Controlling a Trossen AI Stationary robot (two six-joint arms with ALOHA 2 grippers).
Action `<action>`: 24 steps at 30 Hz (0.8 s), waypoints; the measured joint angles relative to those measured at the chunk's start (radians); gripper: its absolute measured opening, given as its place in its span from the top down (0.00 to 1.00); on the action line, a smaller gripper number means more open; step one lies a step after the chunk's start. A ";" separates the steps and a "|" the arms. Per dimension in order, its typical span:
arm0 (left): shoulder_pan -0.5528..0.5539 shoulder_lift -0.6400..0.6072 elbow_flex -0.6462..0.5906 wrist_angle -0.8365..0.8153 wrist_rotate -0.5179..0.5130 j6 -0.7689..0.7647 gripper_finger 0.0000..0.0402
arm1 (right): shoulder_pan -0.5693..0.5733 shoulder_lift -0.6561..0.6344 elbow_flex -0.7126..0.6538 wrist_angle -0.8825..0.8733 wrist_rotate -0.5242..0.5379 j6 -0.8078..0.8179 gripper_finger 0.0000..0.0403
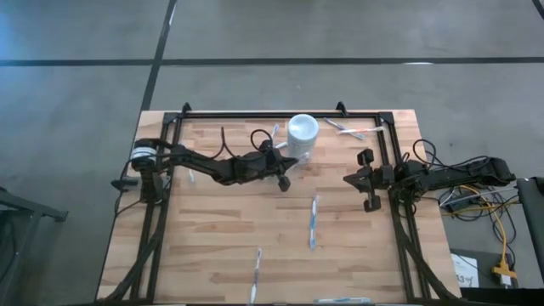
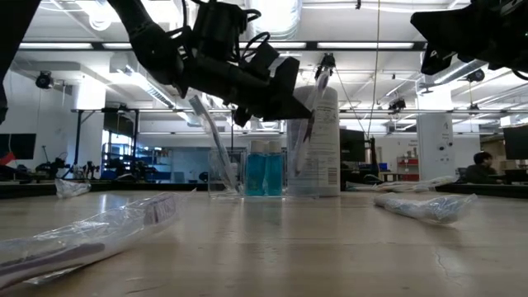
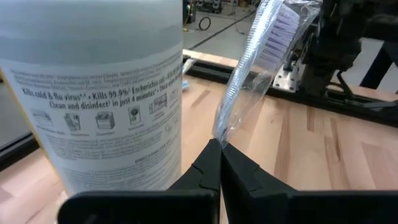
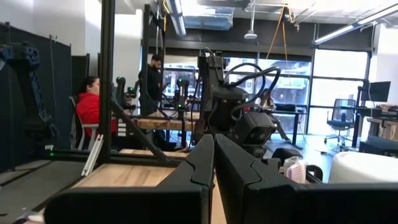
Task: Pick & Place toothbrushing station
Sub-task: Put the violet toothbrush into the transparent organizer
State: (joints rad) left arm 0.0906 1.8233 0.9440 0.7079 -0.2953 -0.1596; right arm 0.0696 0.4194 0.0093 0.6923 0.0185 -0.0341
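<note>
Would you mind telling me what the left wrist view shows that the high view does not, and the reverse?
Only the left wrist view shows the printed disinfectant label on the tall white cylindrical container, and that the left end effector is shut on a plastic-wrapped pale toothbrush.

Only the high view shows the whole wooden table, several more wrapped toothbrushes lying on it, and the right end effector waiting at the table's right side.

Both show the container, the held toothbrush and the table.

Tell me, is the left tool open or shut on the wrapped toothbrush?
Shut. In the left wrist view the left tool has its fingers pressed together on the lower end of the wrapped toothbrush, beside the white container.
</note>
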 joint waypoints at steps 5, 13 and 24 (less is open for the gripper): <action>0.001 0.000 0.000 -0.004 0.002 -0.012 0.95 | 0.000 0.000 0.000 0.000 0.000 0.001 0.98; 0.001 0.000 0.000 -0.008 0.015 -0.012 0.94 | 0.000 0.002 0.000 0.000 0.000 0.013 0.98; 0.002 0.000 0.000 -0.005 0.061 -0.029 0.85 | 0.000 0.001 0.000 0.000 0.000 0.015 0.98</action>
State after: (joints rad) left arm 0.0921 1.8233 0.9440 0.7026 -0.2344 -0.1890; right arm 0.0696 0.4206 0.0093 0.6921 0.0185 -0.0189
